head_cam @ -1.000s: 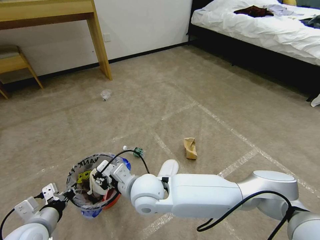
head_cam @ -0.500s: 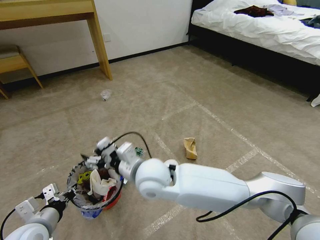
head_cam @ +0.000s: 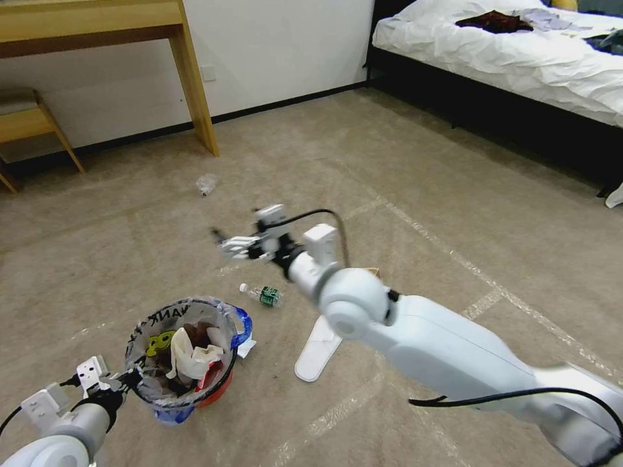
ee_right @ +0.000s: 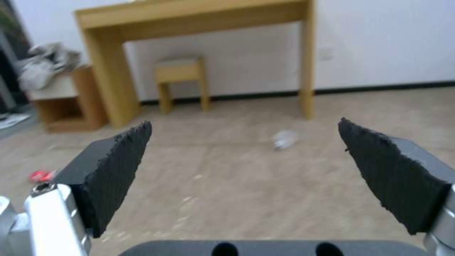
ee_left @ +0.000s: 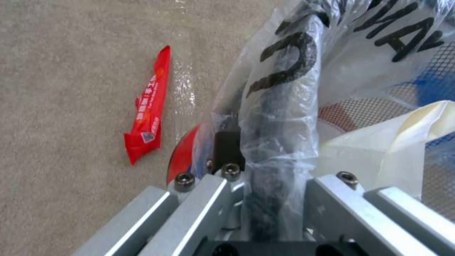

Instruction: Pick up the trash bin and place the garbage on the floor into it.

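While left hand [head_cam: 126,379] grips trash bin [head_cam: 185,363], right hand [head_cam: 224,243] hovers apart.

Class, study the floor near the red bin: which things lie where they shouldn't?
Litter lies on the carpet beside the trash bin: a white slipper sole, a small bottle on its side, and a red wrapper. A clear plastic scrap lies near the desk leg.
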Controlling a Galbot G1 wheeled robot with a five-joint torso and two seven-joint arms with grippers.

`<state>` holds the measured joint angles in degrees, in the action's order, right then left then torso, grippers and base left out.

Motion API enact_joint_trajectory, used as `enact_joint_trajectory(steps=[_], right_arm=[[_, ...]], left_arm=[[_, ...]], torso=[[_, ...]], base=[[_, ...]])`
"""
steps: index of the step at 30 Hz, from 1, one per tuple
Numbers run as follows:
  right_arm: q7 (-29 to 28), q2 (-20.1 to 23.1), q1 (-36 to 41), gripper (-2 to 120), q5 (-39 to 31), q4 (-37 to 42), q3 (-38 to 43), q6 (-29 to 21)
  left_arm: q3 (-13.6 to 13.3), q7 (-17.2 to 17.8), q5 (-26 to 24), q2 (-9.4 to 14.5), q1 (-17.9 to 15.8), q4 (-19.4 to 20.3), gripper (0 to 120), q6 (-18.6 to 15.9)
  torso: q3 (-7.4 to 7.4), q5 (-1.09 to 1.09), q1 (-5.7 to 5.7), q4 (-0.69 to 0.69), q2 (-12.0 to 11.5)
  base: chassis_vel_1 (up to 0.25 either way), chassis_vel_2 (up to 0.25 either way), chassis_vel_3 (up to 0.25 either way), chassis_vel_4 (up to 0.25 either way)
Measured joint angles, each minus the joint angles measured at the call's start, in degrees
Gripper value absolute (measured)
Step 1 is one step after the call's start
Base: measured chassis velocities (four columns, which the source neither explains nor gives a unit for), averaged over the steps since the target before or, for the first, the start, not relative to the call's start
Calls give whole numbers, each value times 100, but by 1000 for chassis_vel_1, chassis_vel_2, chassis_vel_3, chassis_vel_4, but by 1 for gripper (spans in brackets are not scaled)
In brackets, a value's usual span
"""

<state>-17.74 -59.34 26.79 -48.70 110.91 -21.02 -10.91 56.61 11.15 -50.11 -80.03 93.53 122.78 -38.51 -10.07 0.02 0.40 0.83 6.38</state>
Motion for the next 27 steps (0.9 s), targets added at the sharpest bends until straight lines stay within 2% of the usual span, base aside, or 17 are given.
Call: enact_joint_trajectory(steps=[2,6,8,12,14,15,17,20,22,26,27], right_arm=[[152,194,378,100,232,117,445,305],[286,346,647,100,286,224,792,598],[434,491,1002,100,355,301,1331,990],[477,527,1324,100,490,305,1816,1238],[503,482,1858,100,839,349,2494,1477],[503,482,1858,100,839,349,2494,1477],[565,357,2442,100,1169,438,3185,1647],[606,269,2747,100,1335,488,3577,1733],[786,113,3295,100,1657,503,4248,1992],[878,16,3575,100,1821,502,4545,2150],[951,-98,3851,100,1963,501,4817,2302]], left_arm=[[25,0,-1,0,16,21,1,0],[49,2,2,0,38,65,1,0],[105,2,11,-20,99,179,1,0],[162,-4,41,-57,183,275,1,5],[195,-18,76,-69,234,349,1,24],[195,-18,76,-69,234,349,1,24],[215,-32,126,-78,255,395,1,43],[222,-37,146,-79,274,419,1,51],[229,-41,178,-80,295,446,1,53],[233,-41,197,-81,300,447,1,58],[238,-48,217,-81,318,447,1,71]], torso=[[0,0,0,0,0],[0,-1,0,-2,0],[1,-1,0,-1,0],[1,-1,0,-2,0],[1,-2,0,-2,0],[1,-2,0,-2,0],[1,0,0,-1,0],[1,-2,-1,0,1],[1,-1,-1,0,0],[1,-2,-1,-1,1],[1,-1,0,0,1]], base=[[0,0,0,0],[0,0,0,0],[0,0,0,0],[0,0,0,0],[0,0,0,0],[0,0,0,0],[0,0,0,0],[0,0,0,0],[0,0,0,0],[0,0,0,0],[0,0,0,0]])
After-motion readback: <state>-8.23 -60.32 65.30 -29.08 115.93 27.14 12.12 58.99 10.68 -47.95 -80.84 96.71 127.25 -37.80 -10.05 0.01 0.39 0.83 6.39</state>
